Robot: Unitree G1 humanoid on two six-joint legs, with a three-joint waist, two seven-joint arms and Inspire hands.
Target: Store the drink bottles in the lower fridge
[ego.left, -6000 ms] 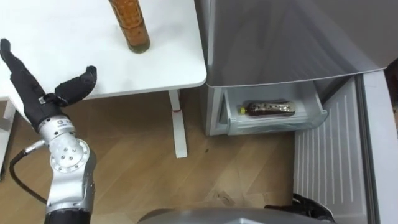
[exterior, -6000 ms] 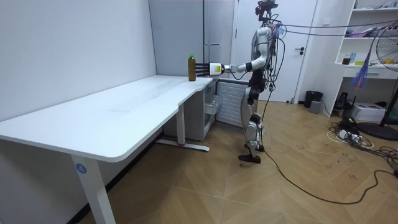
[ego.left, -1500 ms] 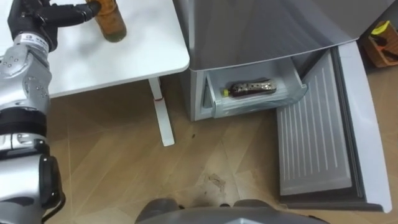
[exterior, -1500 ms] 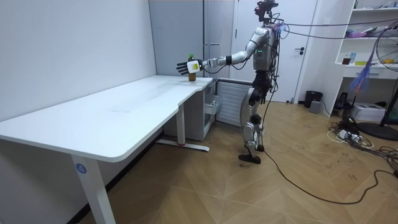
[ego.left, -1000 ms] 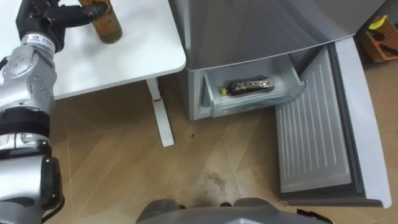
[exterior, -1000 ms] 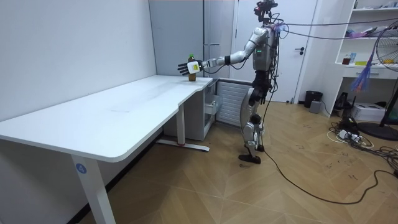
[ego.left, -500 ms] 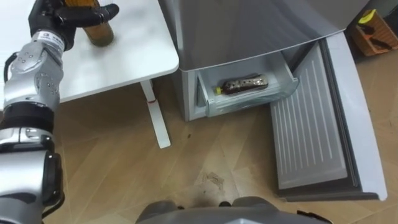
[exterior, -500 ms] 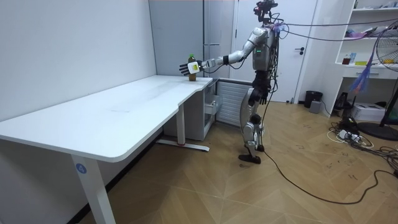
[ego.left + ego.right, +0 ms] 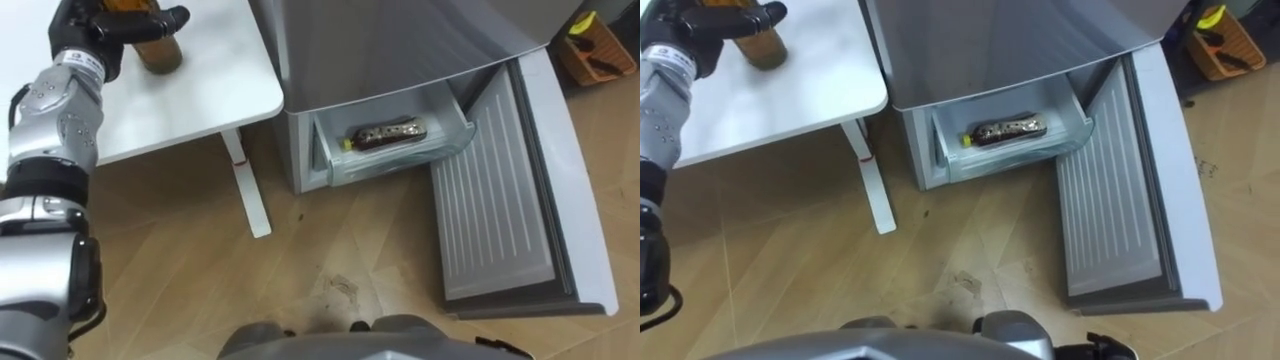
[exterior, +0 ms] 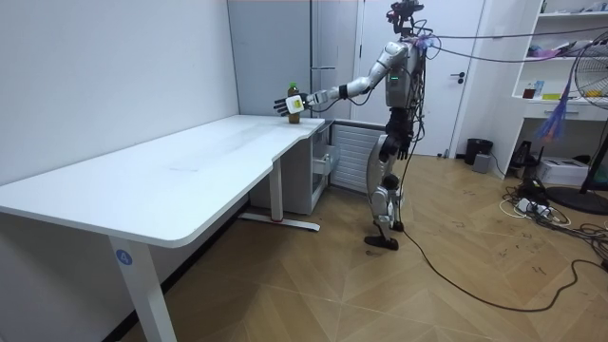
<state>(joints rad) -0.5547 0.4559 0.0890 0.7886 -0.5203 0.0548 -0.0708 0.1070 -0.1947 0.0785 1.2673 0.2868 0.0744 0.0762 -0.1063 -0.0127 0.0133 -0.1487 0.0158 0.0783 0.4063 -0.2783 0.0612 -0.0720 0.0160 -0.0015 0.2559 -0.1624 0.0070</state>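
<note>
A brown drink bottle (image 9: 158, 50) stands on the white table (image 9: 190, 100) near its corner by the fridge. My left hand (image 9: 92, 28) is at the bottle's side, still open but starting to close, with the thumb across its front; the bottle (image 9: 760, 46) and the hand (image 9: 680, 28) also show at the right eye view's top left. In the room view I stand before the fridge with my left arm stretched out to the bottle (image 10: 294, 107). A second dark bottle (image 9: 383, 133) lies on its side in the fridge's open lower drawer (image 9: 400, 163).
The grey fridge (image 9: 400, 50) stands right of the table, its lower door (image 9: 500, 200) swung open over the wooden floor. A white table leg (image 9: 247, 185) stands between table and fridge. An orange box (image 9: 600, 50) sits at the far right.
My left hand has gone from open beside the table edge across to the bottle and is only starting to close. The view has shifted as my head turned; the drawer and its bottle lie as before.
</note>
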